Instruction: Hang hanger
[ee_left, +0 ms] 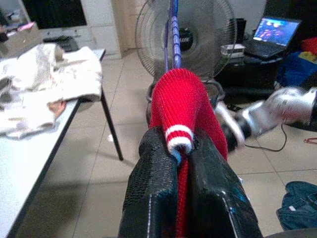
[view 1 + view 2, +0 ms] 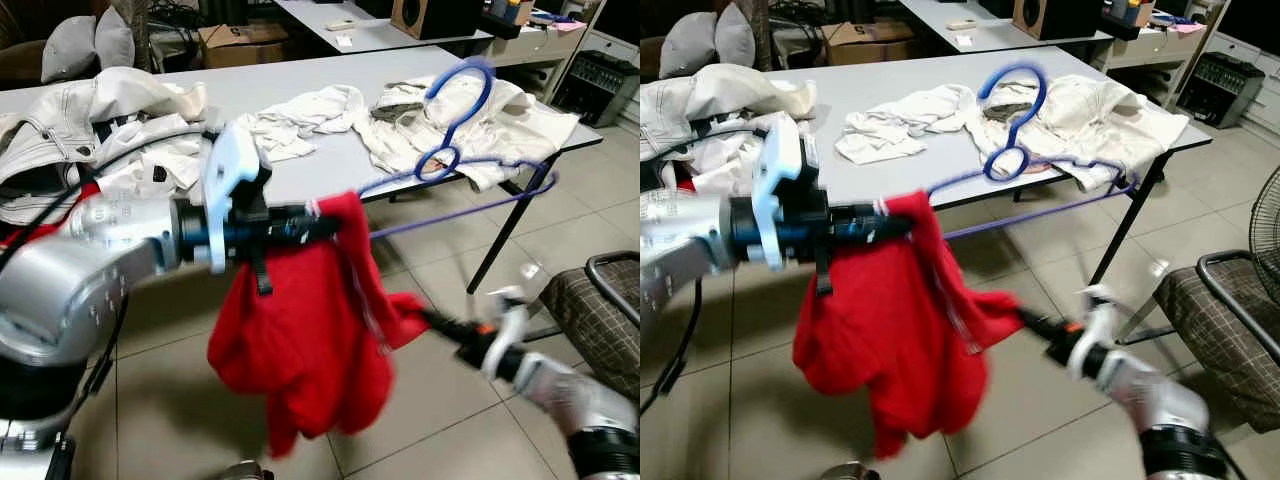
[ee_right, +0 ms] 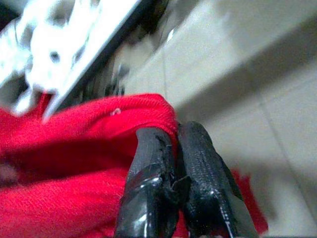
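A blue wire hanger floats in front of the table edge, hook up, tilted. A red knit garment is draped over its near end and hangs toward the floor. My left gripper reaches in from the left and is shut on the garment's shoulder and the hanger end inside it. Lower right, my right gripper is shut on a side fold of the red garment, its fingers pressed together. The hanger's near arm is hidden under the cloth.
A grey table behind carries several white garments and a jacket pile. A chair with a plaid cushion stands at the right, beside a floor fan. Tiled floor lies below.
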Available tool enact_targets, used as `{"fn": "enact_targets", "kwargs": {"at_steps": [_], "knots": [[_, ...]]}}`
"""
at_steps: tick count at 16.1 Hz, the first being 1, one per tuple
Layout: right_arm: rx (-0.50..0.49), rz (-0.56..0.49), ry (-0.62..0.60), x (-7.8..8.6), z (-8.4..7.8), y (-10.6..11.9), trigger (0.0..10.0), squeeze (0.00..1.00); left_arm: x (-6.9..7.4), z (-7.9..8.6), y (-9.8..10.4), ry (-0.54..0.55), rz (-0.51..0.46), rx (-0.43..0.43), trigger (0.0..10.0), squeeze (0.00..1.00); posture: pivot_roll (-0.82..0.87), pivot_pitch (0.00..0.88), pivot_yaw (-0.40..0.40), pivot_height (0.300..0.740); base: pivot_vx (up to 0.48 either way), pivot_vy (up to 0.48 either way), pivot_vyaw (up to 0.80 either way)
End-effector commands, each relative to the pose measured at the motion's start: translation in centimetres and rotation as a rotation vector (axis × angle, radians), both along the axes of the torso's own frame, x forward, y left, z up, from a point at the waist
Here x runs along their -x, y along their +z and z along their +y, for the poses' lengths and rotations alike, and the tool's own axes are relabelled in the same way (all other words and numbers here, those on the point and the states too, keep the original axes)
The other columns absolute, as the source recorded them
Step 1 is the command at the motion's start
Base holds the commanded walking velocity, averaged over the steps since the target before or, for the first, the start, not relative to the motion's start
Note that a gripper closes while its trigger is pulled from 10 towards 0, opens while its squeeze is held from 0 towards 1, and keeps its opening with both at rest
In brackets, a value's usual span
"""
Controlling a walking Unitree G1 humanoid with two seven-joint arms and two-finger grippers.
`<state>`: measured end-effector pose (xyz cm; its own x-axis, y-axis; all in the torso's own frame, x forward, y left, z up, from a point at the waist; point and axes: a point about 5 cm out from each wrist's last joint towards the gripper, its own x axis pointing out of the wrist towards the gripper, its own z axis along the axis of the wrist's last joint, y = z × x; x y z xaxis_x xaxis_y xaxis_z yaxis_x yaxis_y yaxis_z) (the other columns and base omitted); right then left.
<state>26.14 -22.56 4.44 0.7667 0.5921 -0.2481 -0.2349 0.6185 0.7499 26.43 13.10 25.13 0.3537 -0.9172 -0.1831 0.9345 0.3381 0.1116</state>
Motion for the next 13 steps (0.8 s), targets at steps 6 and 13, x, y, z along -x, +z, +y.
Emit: {"fn": "enact_targets", "kwargs": {"at_steps": [6, 13], "knots": [[-0.063, -0.259, -0.404, -1.7, -5.2, 5.3, 0.0, 0.00, 1.6, -0.3, -1.5, -0.041, -0.044, -0.078, 0.0, 0.00, 0.02, 0.000, -0.030, 0.740, 0.000, 0.000, 0.00], [-0.086, -0.249, -0.515, -2.4, -7.5, 7.4, 0.0, 0.00, 1.3, 1.1, -5.1, 0.053, -0.017, -0.154, 0.0, 0.00, 0.00, 0.000, -0.024, 0.740, 0.000, 0.000, 0.00]]}}
